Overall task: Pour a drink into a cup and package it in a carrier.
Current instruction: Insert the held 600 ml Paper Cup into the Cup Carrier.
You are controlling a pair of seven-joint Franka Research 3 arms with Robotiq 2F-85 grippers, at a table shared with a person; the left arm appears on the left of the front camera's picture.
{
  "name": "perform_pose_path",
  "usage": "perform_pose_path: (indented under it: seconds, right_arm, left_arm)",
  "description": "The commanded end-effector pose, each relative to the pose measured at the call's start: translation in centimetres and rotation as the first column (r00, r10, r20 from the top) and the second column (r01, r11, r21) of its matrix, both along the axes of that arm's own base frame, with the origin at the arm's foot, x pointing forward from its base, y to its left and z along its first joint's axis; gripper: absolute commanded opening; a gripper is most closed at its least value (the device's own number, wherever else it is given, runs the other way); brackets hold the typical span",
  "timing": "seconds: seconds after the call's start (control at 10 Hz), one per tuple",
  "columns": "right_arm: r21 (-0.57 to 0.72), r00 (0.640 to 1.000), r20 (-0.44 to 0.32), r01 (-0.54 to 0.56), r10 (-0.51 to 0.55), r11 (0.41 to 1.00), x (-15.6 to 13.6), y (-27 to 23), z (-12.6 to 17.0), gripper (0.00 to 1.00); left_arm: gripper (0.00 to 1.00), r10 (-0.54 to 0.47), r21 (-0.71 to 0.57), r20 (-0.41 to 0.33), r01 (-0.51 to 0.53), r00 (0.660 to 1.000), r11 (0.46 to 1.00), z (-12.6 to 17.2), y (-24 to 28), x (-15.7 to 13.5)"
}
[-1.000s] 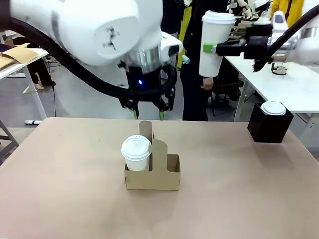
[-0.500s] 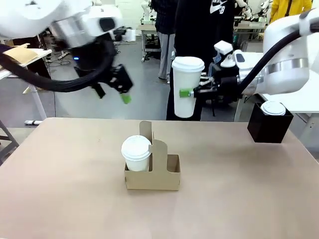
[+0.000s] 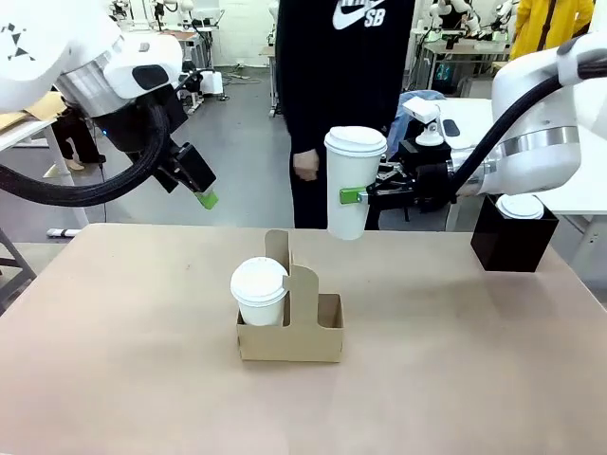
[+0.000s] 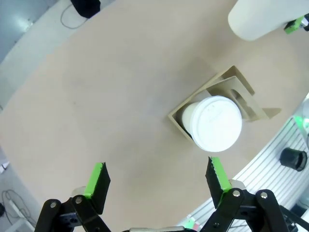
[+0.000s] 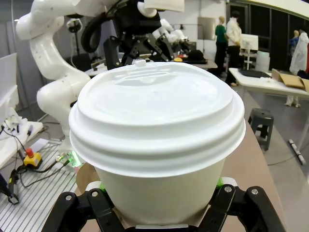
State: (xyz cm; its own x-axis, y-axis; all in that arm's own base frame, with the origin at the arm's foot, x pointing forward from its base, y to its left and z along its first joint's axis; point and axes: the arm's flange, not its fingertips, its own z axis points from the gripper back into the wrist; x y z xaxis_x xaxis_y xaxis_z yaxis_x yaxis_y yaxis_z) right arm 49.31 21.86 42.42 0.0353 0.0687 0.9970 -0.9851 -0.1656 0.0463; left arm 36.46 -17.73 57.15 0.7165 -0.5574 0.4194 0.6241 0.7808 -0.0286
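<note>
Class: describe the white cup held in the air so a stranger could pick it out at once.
Start at the wide tan table. Above its far side, just right of the low brown cardboard carrier, the right pincer grips a tall white paper cup with a domed lid. Unlike the lidded white cup seated in the carrier, this one hangs in the air.

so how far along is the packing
Done: one lidded cup sits in the left slot of the carrier. In hand: the right claw is shut on a second lidded cup, held upright in the air, clear of the carrier. Left: lowering it into the empty right slot. The left claw hangs open, off to the side.
</note>
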Motion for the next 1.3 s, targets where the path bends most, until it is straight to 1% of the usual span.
perform_pose_path:
  seconds: [0.0, 0.1, 0.2, 0.3, 0.4, 0.5, 0.6, 0.7, 0.8, 0.9, 1.0, 1.1, 1.2]
  right_arm:
    - [-0.01, 1.0, 0.003, 0.001, -0.001, 1.0, 0.1, 0.2, 0.5, 0.81]
    - [0.0, 1.0, 0.0, 0.0, 0.0, 1.0, 0.0, 0.0, 0.0, 0.81]
    - [0.01, 0.999, 0.012, -0.04, 0.04, 0.999, -0.7, 0.5, -1.2, 0.81]
    - [0.036, 0.996, 0.004, -0.087, 0.087, 0.996, -1.3, 1.2, -2.3, 0.81]
    - [0.048, 0.994, 0.01, -0.105, 0.105, 0.993, -1.9, 1.7, -3.0, 0.81]
    - [0.049, 0.992, 0.007, -0.123, 0.123, 0.991, -2.6, 2.2, -3.6, 0.81]
    - [0.048, 0.99, 0.006, -0.138, 0.138, 0.989, -3.3, 2.6, -4.1, 0.81]
    - [0.051, 0.989, 0.002, -0.145, 0.145, 0.988, -3.8, 2.8, -4.7, 0.81]
    - [0.05, 0.989, -0.005, -0.145, 0.146, 0.988, -4.2, 3.1, -5.7, 0.81]
    - [0.059, 0.988, -0.011, -0.153, 0.154, 0.987, -4.6, 3.3, -6.5, 0.81]
    - [0.061, 0.986, -0.021, -0.164, 0.165, 0.985, -5.1, 3.4, -7.3, 0.81]
    - [0.063, 0.985, -0.021, -0.167, 0.169, 0.984, -5.5, 3.6, -8.1, 0.81]
    - [0.075, 0.984, -0.026, -0.175, 0.178, 0.982, -5.8, 4.0, -8.8, 0.81]
  left_arm:
    - [1.0, -0.001, -0.009, -0.029, 0.001, 1.0, 1.0, 0.9, 0.0, 0.0]
    - [1.0, 0.0, 0.0, 0.0, 0.0, 1.0, 1.0, 0.0, 0.0, 0.0]
    - [1.0, -0.015, -0.041, -0.001, 0.015, 1.0, 0.999, -1.8, 1.8, 0.6]
    - [1.0, 0.004, -0.065, 0.021, -0.002, 1.0, 0.998, -3.6, 3.7, 1.1]
    - [1.0, 0.011, -0.056, 0.077, -0.007, 0.997, 0.998, -5.1, 5.4, 1.1]
    - [1.0, -0.033, -0.063, 0.113, 0.04, 0.993, 0.997, -6.5, 6.8, 0.9]
    - [1.0, -0.069, -0.05, 0.128, 0.076, 0.989, 0.996, -7.3, 7.9, 0.8]
    - [1.0, -0.127, -0.052, 0.134, 0.135, 0.983, 0.99, -8.3, 9.1, 0.8]
    - [1.0, -0.168, -0.042, 0.115, 0.174, 0.979, 0.984, -9.3, 10.0, 0.9]
    - [1.0, -0.183, -0.066, 0.11, 0.191, 0.977, 0.979, -9.8, 10.7, 1.0]
    - [1.0, -0.176, -0.076, 0.112, 0.185, 0.978, 0.98, -10.2, 11.6, 1.2]
    - [1.0, -0.136, -0.018, 0.111, 0.138, 0.985, 0.99, -9.2, 9.9, 1.2]
    - [1.0, -0.136, -0.018, 0.111, 0.138, 0.985, 0.99, -9.2, 9.9, 1.2]
